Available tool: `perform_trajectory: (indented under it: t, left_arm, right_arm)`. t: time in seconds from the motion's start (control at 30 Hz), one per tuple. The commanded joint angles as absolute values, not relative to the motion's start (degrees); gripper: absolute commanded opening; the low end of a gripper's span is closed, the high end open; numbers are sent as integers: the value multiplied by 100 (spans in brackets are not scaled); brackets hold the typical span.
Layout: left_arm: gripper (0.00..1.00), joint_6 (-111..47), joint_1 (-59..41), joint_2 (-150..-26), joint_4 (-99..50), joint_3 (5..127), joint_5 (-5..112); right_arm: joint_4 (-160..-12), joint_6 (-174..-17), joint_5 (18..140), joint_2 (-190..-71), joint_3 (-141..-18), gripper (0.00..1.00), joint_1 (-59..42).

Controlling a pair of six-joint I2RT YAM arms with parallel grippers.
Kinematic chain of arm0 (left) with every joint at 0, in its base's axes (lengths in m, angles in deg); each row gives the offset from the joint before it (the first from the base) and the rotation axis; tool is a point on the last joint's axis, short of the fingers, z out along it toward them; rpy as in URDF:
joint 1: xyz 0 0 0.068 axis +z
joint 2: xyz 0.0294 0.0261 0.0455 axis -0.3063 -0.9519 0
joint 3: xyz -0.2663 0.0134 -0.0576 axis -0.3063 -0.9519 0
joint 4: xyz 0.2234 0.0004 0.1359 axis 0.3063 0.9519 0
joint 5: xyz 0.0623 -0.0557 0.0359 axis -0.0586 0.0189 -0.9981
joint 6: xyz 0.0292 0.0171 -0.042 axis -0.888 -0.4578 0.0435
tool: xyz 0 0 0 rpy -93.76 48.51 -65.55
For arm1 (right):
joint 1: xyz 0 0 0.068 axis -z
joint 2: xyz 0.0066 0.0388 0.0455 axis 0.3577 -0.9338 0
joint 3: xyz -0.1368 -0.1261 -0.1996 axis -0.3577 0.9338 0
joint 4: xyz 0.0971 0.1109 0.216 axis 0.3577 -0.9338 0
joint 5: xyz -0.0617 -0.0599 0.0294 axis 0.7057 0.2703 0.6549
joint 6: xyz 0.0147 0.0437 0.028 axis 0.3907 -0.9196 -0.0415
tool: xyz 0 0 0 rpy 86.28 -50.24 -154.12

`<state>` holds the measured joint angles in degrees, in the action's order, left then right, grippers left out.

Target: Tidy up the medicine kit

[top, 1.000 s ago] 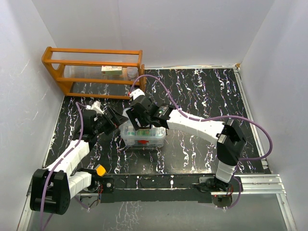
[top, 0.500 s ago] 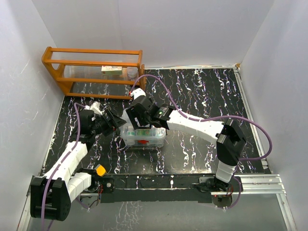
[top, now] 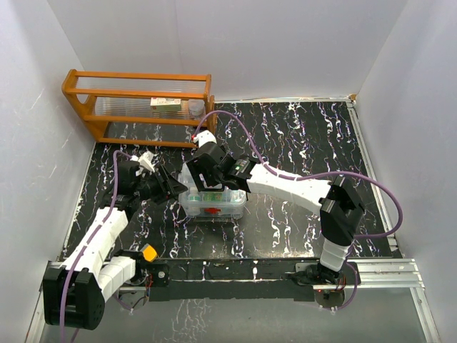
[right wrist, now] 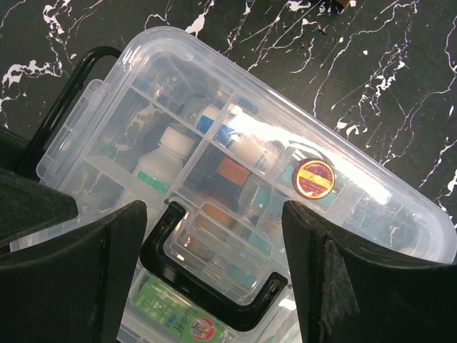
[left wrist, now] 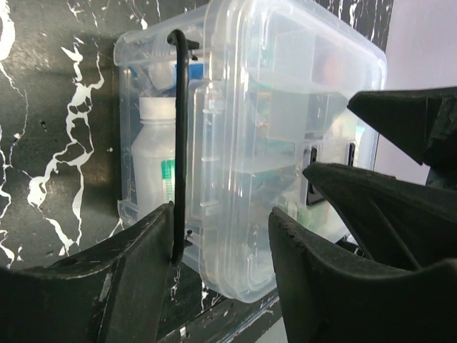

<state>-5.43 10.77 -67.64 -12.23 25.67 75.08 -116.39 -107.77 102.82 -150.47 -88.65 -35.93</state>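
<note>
Resting near the middle of the dark marbled table point(top: 307, 143), the medicine kit point(top: 213, 202) is being attended by both grippers. Its lid point(right wrist: 300, 121) is being shown seated on the box, with the red round mark point(right wrist: 314, 179) and the dark handle point(right wrist: 193, 280) in plain sight. The divided tray point(right wrist: 187, 170) under it is being seen filled: a white bottle point(left wrist: 153, 164) and coloured packets are being held in separate compartments. The right gripper point(right wrist: 213, 207) is being held just above the lid with its fingers spread wide, one on each side of the handle, and nothing is being gripped by it. The left gripper point(left wrist: 221, 218) is being presented to the kit's left end, its fingers set at a middling width with the black wire clasp point(left wrist: 180, 128) and the lid's rim between them. One finger is being shown touching the lower end of the clasp, but whether the rim is being pinched cannot be told. The packing and covering steps are being judged as done. Fastening of this end clasp is being judged as the step in hand, and the opposite end, which is not being shown clearly, may be left to check. A small carton point(top: 166, 103) is being stored on the orange rack point(top: 136, 74) at the far left; whether it belongs in the kit cannot be told.
</note>
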Motion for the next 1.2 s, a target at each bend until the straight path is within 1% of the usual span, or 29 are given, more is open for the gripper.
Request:
perform_trajectory:
  t: [0.0, 0.13, 0.27, 0.43, 0.53, 0.63, 0.7, 0.8, 0.87, 0.93, 1.07, 1.13, 1.17]
  left_arm:
    - [51, -945, 1072, -6643, -543, 2833, 7773]
    - [48, -1039, 1072, -6591, -431, 2855, 7751]
    - [40, -1124, 1072, -6705, -271, 2838, 7764]
    - [34, -1199, 1080, -6675, -156, 2858, 7726]
    - [28, -1248, 1072, -6666, -74, 2895, 7696]
    - [25, -1270, 1072, -6684, -2, 2914, 7687]
    - [26, -1274, 1072, -6695, 65, 2924, 7664]
    - [32, -1252, 1073, -6691, 138, 2926, 7638]
    - [37, -1218, 1066, -6667, 197, 2925, 7595]
    - [45, -1220, 1063, -6656, 280, 2933, 7534]
    - [49, -1253, 1050, -6684, 359, 2955, 7641]
    - [49, -1288, 1054, -6747, 496, 3047, 7571]
    - [47, -1328, 1054, -6760, 573, 3097, 7515]
  right_arm:
    - [-12370, -11042, 10003, -15465, -8588, 73, -3605]
    - [-12363, -11067, 10014, -15480, -8607, 73, -3600]
    - [-12368, -11090, 10005, -15526, -8635, 73, -3599]
    - [-12366, -11103, 9987, -15572, -8658, 73, -3599]
    - [-12366, -11128, 9988, -15581, -8671, 72, -3600]
    - [-12368, -11139, 9980, -15581, -8665, 72, -3596]
    - [-12367, -11144, 9981, -15589, -8658, 72, -3599]
    - [-12366, -11136, 9978, -15609, -8651, 72, -3600]
    - [-12366, -11136, 9986, -15624, -8661, 72, -3600]
    - [-12366, -11135, 9978, -15637, -8667, 72, -3600]
    - [-12349, -11125, 9973, -15658, -8688, 72, -3596]
    - [-12348, -11113, 9963, -15668, -8704, 72, -3595]
    - [-12344, -11108, 9964, -15669, -8707, 72, -3601]
